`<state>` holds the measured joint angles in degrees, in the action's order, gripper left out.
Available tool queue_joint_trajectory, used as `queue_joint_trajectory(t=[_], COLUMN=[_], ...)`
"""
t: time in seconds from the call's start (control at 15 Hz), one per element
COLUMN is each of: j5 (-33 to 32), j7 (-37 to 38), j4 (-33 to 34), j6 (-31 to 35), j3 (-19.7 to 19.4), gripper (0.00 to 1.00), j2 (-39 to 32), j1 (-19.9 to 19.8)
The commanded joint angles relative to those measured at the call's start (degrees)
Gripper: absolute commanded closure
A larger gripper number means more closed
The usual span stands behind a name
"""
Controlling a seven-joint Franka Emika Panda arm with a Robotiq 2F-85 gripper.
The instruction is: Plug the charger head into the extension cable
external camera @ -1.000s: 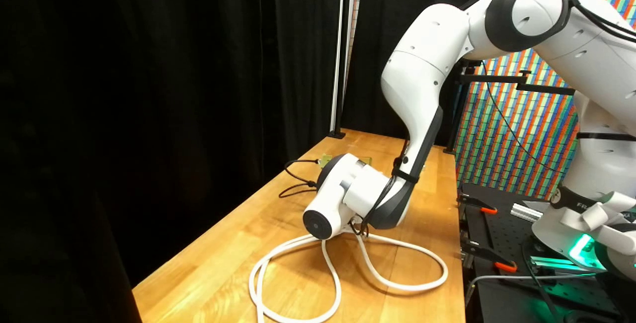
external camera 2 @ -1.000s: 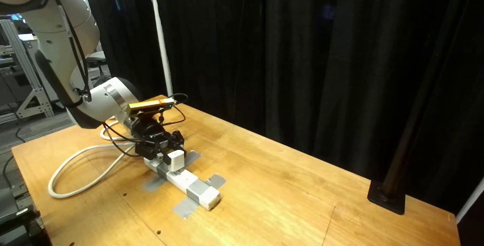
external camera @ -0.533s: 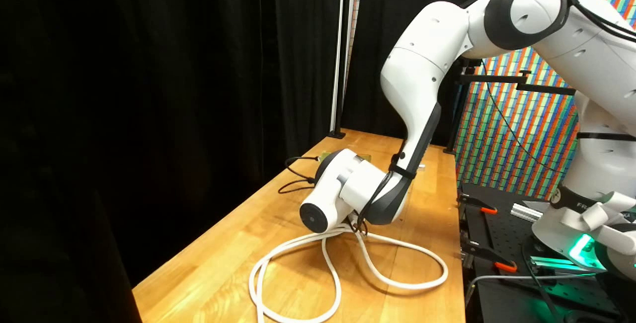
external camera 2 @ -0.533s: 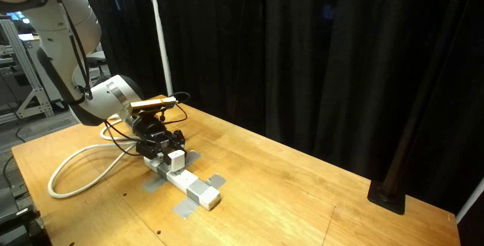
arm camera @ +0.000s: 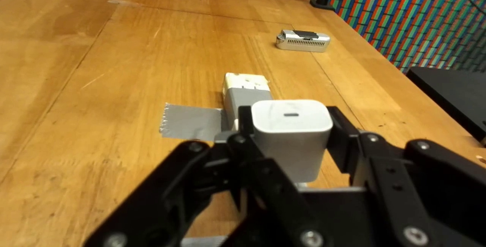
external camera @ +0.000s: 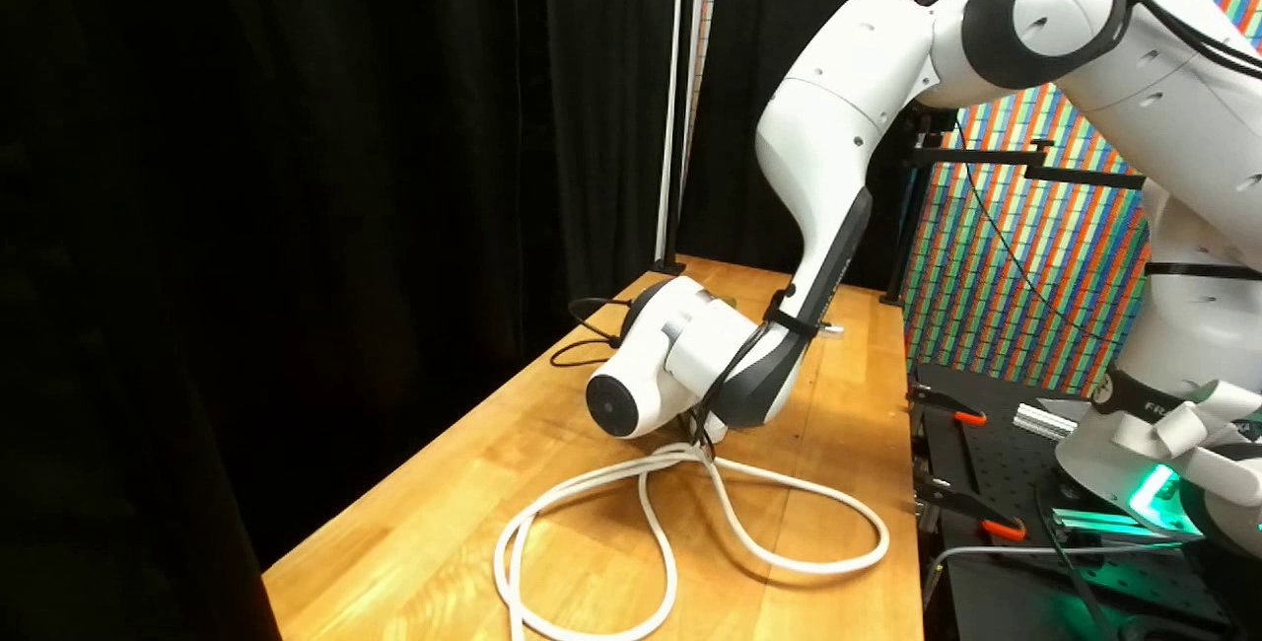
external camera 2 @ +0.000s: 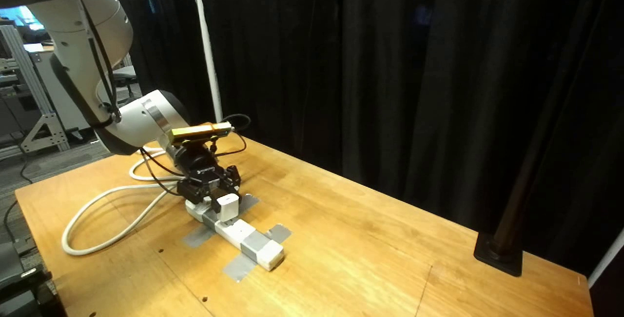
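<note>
Behind the wooden table [external camera 2: 370, 248] hangs a black curtain [external camera 2: 414, 88], and we see a stand's black foot [external camera 2: 497, 258] at the far edge, well apart from the charger [arm camera: 291, 152]. In the wrist view a silver gadget [arm camera: 303, 42] lies beyond the socket block [external camera 2: 239, 231] of the extension cable [external camera: 672, 574]. Grey tape [external camera 2: 239, 268] crosses that block and sticks to the table, where the cable's white loops spread. In an exterior view two orange-tipped clamps [external camera: 958, 412] sit beside the table's edge. There the robot's wrist [external camera: 646, 370] stands in our way and hides the charger; in the wrist view the charger and the gripper [arm camera: 293, 128] cover part of the block.

The gripper pinches the charger from both sides. We find the charger upright over the block, its small slot facing up; whether it is plugged in, we cannot tell.

Compared with a second ago, the wrist is higher and more of the cable shows beneath it. The charger keeps its place over the block, gripped as before.
</note>
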<state>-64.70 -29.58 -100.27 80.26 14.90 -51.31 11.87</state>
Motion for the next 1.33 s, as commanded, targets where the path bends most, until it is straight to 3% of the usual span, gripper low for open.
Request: queue_joint_trajectory(t=[0.0,0.4,1.27], j5=[3.45,6.74,4.68], j7=[0.56,2.45,12.87], j4=[-2.42,-3.86,-2.7], j6=[0.73,1.1,-2.91], j3=[1.13,1.67,-1.67], gripper=[0.77,0.77,0.77], j2=[3.36,5.71,3.98], j1=[-0.52,-0.09,3.03])
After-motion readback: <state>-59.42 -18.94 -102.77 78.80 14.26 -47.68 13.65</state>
